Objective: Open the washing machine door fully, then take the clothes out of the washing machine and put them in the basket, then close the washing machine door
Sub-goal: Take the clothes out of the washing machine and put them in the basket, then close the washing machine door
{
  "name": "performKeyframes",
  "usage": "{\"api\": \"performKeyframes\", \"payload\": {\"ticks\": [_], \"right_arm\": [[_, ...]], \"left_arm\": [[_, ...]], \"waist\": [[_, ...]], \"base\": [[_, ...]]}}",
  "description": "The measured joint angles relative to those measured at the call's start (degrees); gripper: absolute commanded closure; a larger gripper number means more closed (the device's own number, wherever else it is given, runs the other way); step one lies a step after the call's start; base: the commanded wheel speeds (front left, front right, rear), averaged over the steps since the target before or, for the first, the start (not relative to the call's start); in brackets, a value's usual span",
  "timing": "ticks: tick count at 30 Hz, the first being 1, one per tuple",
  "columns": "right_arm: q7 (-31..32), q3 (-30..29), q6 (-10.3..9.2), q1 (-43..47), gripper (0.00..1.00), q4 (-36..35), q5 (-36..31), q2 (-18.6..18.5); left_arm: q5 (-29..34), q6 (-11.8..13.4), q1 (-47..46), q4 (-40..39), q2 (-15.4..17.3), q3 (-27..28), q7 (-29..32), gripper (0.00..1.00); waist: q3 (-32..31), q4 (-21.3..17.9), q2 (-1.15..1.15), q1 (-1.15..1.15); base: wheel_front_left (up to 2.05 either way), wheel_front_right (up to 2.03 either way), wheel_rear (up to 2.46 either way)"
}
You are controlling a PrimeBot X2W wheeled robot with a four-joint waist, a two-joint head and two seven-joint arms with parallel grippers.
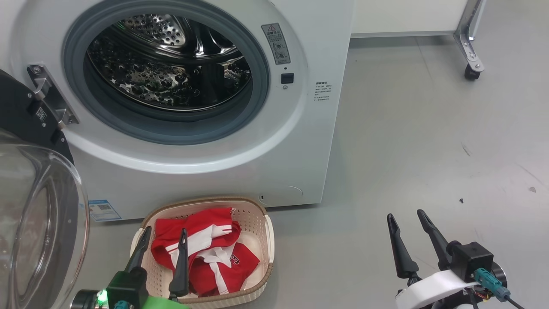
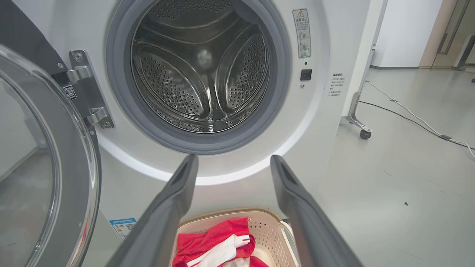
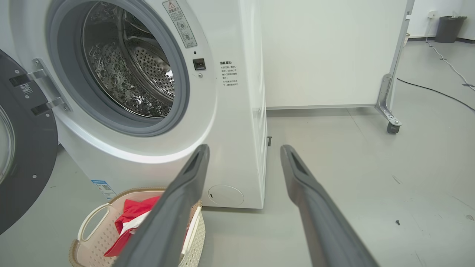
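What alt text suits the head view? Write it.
A white washer stands with its door swung open at left and its drum empty. Red clothes lie in the basket before it. The left gripper and right gripper are open, holding nothing.

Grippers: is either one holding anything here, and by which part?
Nothing is held. The left gripper and right gripper both stand open and empty; the clothes lie loose in the basket.

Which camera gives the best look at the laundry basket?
The head view: the basket shows nearly whole, clothes inside. The left wrist view catches its far end; in the right wrist view the right hand covers part of it.
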Motion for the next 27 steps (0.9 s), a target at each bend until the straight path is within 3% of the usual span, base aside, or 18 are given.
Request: {"api": "performKeyframes", "payload": {"ticks": [27], "right_arm": [[0.0,0.46,-0.54,0.9,0.0,-1.67,-0.02,0.19]], "left_arm": [[1.32,0.71,3.1,-6.01,0.2,-0.46,1.85,0.0]], "waist": [[-0.11,-0.28,0.0,0.0]], "base": [[-0.01,0.01,0.0]]}}
